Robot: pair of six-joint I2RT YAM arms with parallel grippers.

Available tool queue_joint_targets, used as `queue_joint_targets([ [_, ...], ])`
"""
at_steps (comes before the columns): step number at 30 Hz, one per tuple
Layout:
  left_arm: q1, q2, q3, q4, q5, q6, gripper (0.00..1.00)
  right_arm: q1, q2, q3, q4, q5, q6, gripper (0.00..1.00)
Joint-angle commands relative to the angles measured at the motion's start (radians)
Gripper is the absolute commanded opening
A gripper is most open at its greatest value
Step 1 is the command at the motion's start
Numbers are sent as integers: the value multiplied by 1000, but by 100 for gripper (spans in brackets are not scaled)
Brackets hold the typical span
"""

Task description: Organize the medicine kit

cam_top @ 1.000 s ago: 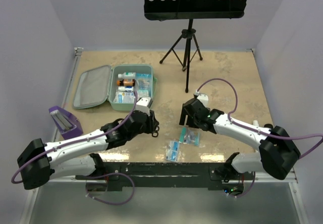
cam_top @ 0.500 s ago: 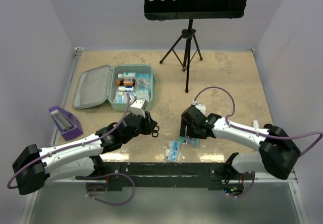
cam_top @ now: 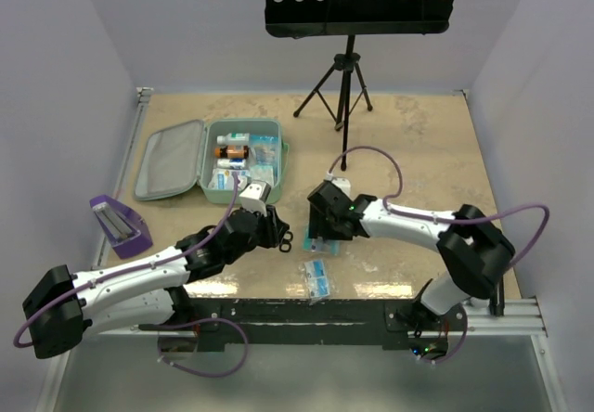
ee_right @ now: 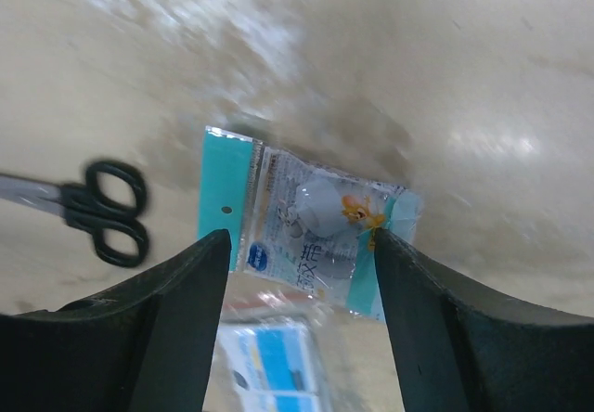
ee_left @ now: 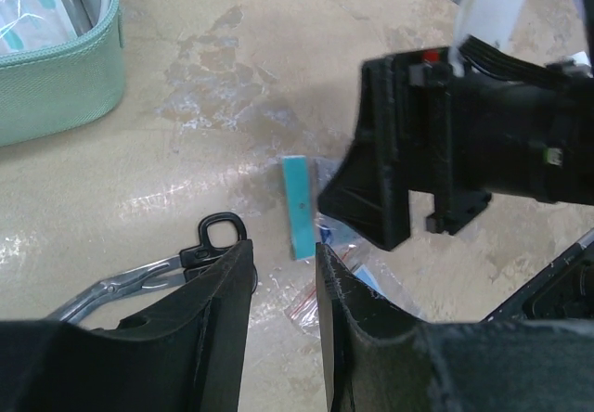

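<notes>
On the desk (cam_top: 418,152): the medicine kit (cam_top: 172,161). Lies open, lid flat beside the tray on the side away from both tools, tray packed with small boxes and bottles.

Just off the kit's near tray corner, toward the arms: the left tool (cam_top: 277,229), released, fingers (ee_left: 218,319) a narrow gap apart with only bare desk between. Hovers by the scissors (cam_top: 286,239), black loops just ahead of those fingers, not gripped.

Just past the scissors, on their side away from the kit: the right tool (cam_top: 320,233), pointing down over a sachet (ee_right: 311,236) with a teal header. Straddles that sachet, not yet gripping it, as far as the wrist view shows, one finger (ee_right: 176,338) at the teal end and the other at the opposite end. Whether it touches the desk underneath is impossible to judge.

Farther again from the kit, toward the arm bases: a second sachet (cam_top: 317,277), flat and untouched.

On the kit's lid side, nearer the arms: a purple holder (cam_top: 119,222).

Well beyond the kit's tray side, at the back: a black tripod stand (cam_top: 345,87).
</notes>
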Motion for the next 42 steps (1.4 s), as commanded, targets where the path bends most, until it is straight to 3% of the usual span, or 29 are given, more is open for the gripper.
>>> queue_joint_targets([
  [1,2,-5,14,17,-6,-23,38,-1,172,108,142,8,-61,68],
  [5,5,0,49,-66,-60,-20,38,-18,301,246,171,56,-126,69],
  [9,8,-11,109,-141,-120,-16,38,-18,302,328,166,91,-166,71],
  [15,11,-54,123,-170,-160,-8,38,-18,205,268,177,137,-187,78],
  [21,11,-57,126,-198,-164,-23,38,-18,180,210,224,165,-204,77],
  [34,11,-118,109,-296,-191,-66,38,-93,246,192,343,77,-250,59],
  [42,11,-120,93,-264,-177,-69,38,-91,205,77,404,-7,-244,54],
])
